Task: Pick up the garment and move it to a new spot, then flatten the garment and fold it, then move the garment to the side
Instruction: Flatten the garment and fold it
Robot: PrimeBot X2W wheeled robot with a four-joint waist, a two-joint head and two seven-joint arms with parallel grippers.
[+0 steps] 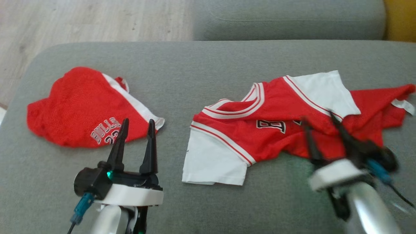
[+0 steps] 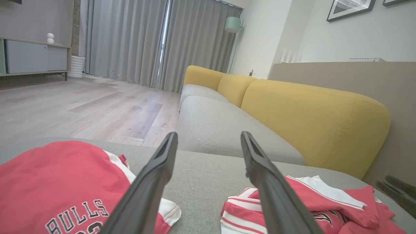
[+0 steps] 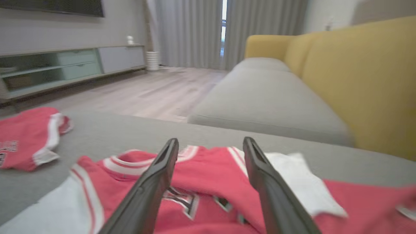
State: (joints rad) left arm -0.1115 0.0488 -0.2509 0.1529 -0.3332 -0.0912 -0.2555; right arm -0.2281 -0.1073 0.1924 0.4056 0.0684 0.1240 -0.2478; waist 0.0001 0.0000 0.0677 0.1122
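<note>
We see a red jersey (image 1: 260,130) with white sleeves and striped trim lying crumpled on the right half of a grey cushion (image 1: 208,71). Its collar points towards the far edge, one white sleeve is spread flat at the near left, and the other is folded over the red body. A pair of red shorts (image 1: 78,104) with a white side stripe lies well apart from it on the left half of the same cushion. The right end effector (image 1: 318,117), blurred in the head view, hangs over the jersey's chest lettering. In the right wrist view its fingers (image 3: 210,139) stand wide apart, with the jersey (image 3: 208,169) showing between them and nothing pinched; we cannot tell whether the tips touch the cloth. The left end effector (image 1: 138,121) is likewise spread wide and holds nothing, its tips just beside the near edge of the shorts. In the left wrist view, this end effector (image 2: 208,134) points over bare cushion between the shorts (image 2: 58,182) and the jersey (image 2: 357,208). Beyond it are a yellow sofa back (image 2: 312,123) and a wooden floor (image 1: 81,19).
</note>
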